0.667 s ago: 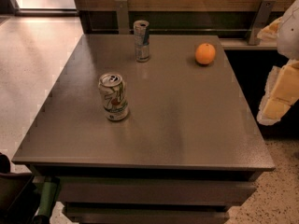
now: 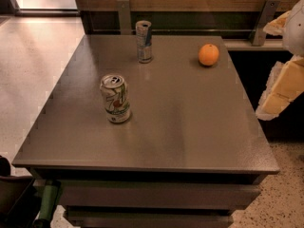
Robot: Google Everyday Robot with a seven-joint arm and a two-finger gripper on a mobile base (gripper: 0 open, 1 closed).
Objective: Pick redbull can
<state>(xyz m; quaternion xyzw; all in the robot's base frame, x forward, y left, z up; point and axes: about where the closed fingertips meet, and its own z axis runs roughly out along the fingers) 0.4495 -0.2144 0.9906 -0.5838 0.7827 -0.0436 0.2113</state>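
The redbull can (image 2: 144,41) is a slim silver-and-blue can standing upright at the far middle of the grey table (image 2: 190,127). A wider white can with green markings (image 2: 115,99) stands upright nearer, left of the middle. My gripper (image 2: 281,90) shows as white and tan parts at the right edge of the view, beyond the table's right side. It is well to the right of the redbull can and apart from both cans, with nothing seen in it.
An orange (image 2: 208,54) lies at the far right of the table. A wooden wall with metal brackets (image 2: 124,14) runs behind the table. Light floor lies to the left, and a dark object with a green part (image 2: 45,204) is at the lower left.
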